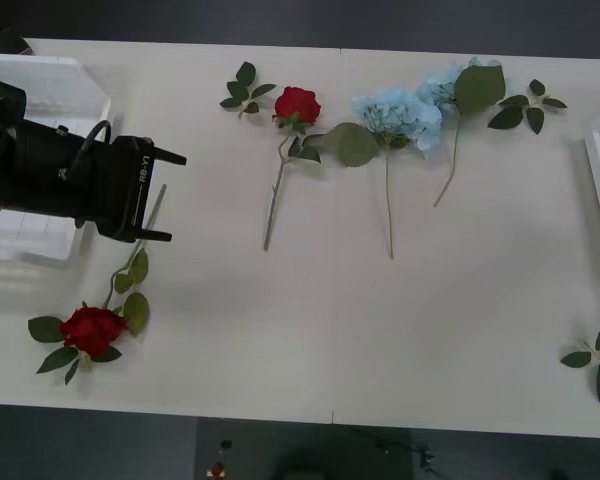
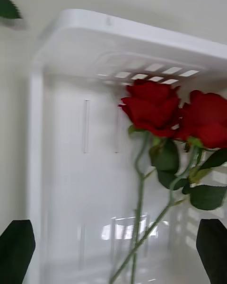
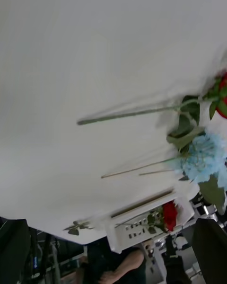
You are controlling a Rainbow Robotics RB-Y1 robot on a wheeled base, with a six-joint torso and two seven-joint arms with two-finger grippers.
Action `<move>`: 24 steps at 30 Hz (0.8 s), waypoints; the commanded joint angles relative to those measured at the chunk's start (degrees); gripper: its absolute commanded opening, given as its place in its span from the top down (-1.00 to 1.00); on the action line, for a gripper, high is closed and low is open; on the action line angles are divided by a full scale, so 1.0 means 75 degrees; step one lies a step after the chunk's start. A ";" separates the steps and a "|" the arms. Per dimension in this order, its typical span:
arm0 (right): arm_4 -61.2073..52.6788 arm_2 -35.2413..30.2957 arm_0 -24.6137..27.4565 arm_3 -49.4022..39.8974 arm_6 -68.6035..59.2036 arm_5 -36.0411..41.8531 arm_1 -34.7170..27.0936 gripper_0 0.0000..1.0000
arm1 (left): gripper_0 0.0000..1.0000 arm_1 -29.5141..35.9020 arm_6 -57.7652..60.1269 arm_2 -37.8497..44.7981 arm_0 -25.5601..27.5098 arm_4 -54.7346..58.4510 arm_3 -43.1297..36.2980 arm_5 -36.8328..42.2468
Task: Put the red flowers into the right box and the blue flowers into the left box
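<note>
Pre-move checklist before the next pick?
1. Left hand open, empty, just past the white slotted plastic left box: ok.
2. Right hand open above the white plastic right box, two deep-red artificial roses inside: ok.
3. All red roses boxed: not ok; near rose and centre rose lie on the white table.
4. Pale-blue fluffy hydrangeas boxed: not ok; both on the table.
5. Left box contents: cannot tell; left arm covers it.

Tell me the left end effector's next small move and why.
Probably draw the open left end effector back left, toward the left box, leaving the red rose on the table; the right end effector hovers over the right box.
</note>
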 commanded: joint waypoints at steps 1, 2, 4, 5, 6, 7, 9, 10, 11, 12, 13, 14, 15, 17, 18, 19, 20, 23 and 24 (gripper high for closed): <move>-0.0468 -0.0172 -0.0256 -0.0616 -0.1265 0.0282 -0.0042 -1.00 | -1.00 0.0467 0.0548 0.0217 0.0128 -0.0736 -0.0039 0.0012; -0.0539 -0.0172 -0.0256 -0.0780 -0.1616 0.0353 0.0005 -1.00 | -1.00 0.0525 0.0759 0.0217 0.0128 -0.0877 0.0055 0.0012; -0.0504 -0.0172 -0.0256 -0.1062 -0.2120 0.0435 0.0099 -1.00 | -1.00 0.0596 0.1075 0.0217 0.0186 -0.1123 0.0184 0.0023; -0.0433 -0.0172 -0.0256 -0.1202 -0.2413 0.0435 0.0169 -1.00 | -1.00 0.0642 0.1204 0.0217 0.0233 -0.1275 0.0219 0.0047; -0.0340 -0.0172 -0.0256 -0.1355 -0.2812 0.0435 0.0263 -1.00 | -1.00 0.0724 0.1322 0.0229 0.0339 -0.1486 0.0231 0.0082; -0.0246 -0.0172 -0.0256 -0.1472 -0.3116 0.0435 0.0333 -1.00 | -1.00 0.0795 0.1404 0.0241 0.0432 -0.1685 0.0231 0.0082; 0.0035 -0.0172 -0.0256 -0.1671 -0.3808 0.0423 0.0614 -1.00 | -1.00 0.0877 0.1439 0.0370 0.0749 -0.2037 0.0231 0.0269; 0.0235 -0.0172 -0.0256 -0.1776 -0.4230 0.0388 0.0766 -1.00 | -1.00 0.0877 0.1450 0.0498 0.0936 -0.2271 0.0231 0.0457; 0.0375 -0.0172 -0.0256 -0.1823 -0.4534 0.0364 0.0907 -1.00 | -1.00 0.0877 0.1450 0.0580 0.1089 -0.2459 0.0231 0.0598; 0.0528 -0.0172 -0.0245 -0.1882 -0.4839 0.0318 0.1048 -1.00 | -1.00 0.0865 0.1450 0.0662 0.1241 -0.2635 0.0231 0.0703; 0.0680 -0.0172 -0.0256 -0.1894 -0.5167 0.0282 0.1200 -1.00 | -1.00 0.0853 0.1462 0.0745 0.1393 -0.2787 0.0231 0.0773; 0.0809 -0.0172 -0.0256 -0.1894 -0.5519 0.0236 0.1364 -1.00 | -1.00 0.0818 0.1474 0.0791 0.1534 -0.2951 0.0207 0.0832; 0.0996 -0.0172 -0.0256 -0.1882 -0.5964 0.0165 0.1575 -1.00 | -1.00 0.0783 0.1509 0.0838 0.1710 -0.3244 0.0160 0.0902; 0.1360 -0.0172 -0.0256 -0.1823 -0.6714 0.0048 0.1927 -1.00 | -1.00 0.0713 0.1767 0.0850 0.1909 -0.3760 0.0114 0.0996; 0.1547 -0.0172 -0.0256 -0.1765 -0.7089 -0.0034 0.2114 -1.00 | -1.00 0.0666 0.2001 0.0838 0.2003 -0.4029 0.0114 0.0996; 0.1629 -0.0172 -0.0256 -0.1730 -0.7253 -0.0081 0.2231 -1.00 | -1.00 0.0642 0.2107 0.0838 0.2049 -0.4135 0.0114 0.0996; 0.1817 -0.0172 -0.0256 -0.1624 -0.7546 -0.0198 0.2431 -1.00 | -1.00 0.0560 0.2294 0.0838 0.2108 -0.4334 0.0114 0.0996; 0.2344 -0.0172 -0.0303 -0.1366 -0.8085 -0.0456 0.2876 -1.00 | -1.00 0.0396 0.2681 0.0850 0.2178 -0.4662 0.0114 0.1019; 0.2696 -0.0172 -0.0327 -0.1167 -0.8284 -0.0632 0.3134 -1.00 | -1.00 0.0326 0.2868 0.0850 0.2178 -0.4756 0.0114 0.1043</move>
